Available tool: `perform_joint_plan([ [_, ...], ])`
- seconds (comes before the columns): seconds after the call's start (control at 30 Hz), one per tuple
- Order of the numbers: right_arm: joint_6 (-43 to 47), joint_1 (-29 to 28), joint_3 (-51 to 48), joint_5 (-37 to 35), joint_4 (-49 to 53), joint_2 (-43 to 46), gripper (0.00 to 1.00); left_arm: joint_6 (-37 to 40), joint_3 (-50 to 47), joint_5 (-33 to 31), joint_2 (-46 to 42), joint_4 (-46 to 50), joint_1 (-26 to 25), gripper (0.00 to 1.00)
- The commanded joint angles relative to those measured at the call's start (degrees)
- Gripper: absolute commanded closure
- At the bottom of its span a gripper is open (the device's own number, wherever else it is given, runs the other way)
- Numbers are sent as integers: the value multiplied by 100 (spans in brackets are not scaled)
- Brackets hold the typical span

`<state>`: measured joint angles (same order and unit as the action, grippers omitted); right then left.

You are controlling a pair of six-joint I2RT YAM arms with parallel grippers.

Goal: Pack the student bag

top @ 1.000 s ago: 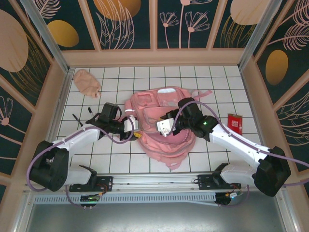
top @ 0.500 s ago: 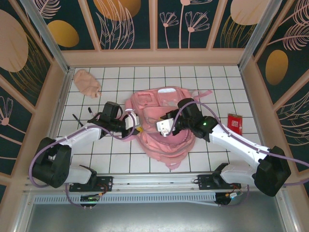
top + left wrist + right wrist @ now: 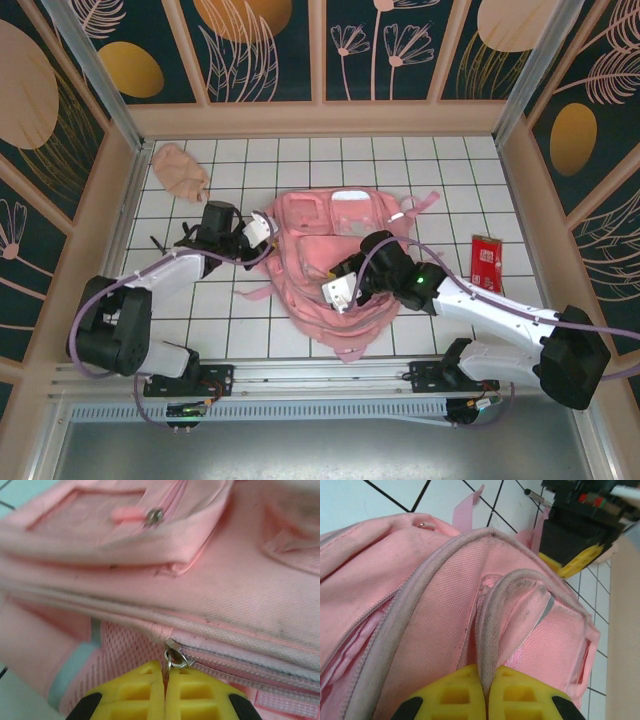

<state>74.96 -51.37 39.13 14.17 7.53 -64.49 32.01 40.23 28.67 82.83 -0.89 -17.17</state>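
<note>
The student bag [image 3: 305, 260] lies flat in the middle of the white tiled counter [image 3: 450, 160]. At the bag's left edge, the left tool [image 3: 164, 670] is pinched closed on a metal zip pull [image 3: 173, 659]. On the bag's near part, the right tool [image 3: 485, 672] is clamped on a grey-edged fold of its fabric. A peach pouch [image 3: 180, 170] lies well apart at the bag's far left. A red packet [image 3: 487, 257] lies apart on its right.

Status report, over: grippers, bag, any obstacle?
Left gripper shut on zip pull. Right gripper shut on bag, pinching a piped ridge. Red packet and pouch lie apart, nothing blocking.
</note>
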Motion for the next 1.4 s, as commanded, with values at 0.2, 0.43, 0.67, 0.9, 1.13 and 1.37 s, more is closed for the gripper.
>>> perform_joint_plan([
  [0.2,-191,-108,9,495,-409,141,100,-197,525,-548,327,-401,273,73],
  [0.43,-965,415,262,954,-832,93,100,1891,-234,1198,-1003,62,239,37],
  [0.67,-1522,790,831,1446,-594,-371,100,2283,-339,1489,-1535,272,-389,30],
  [0.9,-1608,831,1150,1615,-477,-839,100,1944,-323,1639,-1480,-95,-804,27],
  [1.13,-2063,1028,1284,1449,-712,-1263,100,2050,-270,2043,-1337,52,-1017,24],
  [1.37,-2240,1249,1431,1505,-742,-1390,100,2442,-104,2398,-1420,1295,-1017,1],
])
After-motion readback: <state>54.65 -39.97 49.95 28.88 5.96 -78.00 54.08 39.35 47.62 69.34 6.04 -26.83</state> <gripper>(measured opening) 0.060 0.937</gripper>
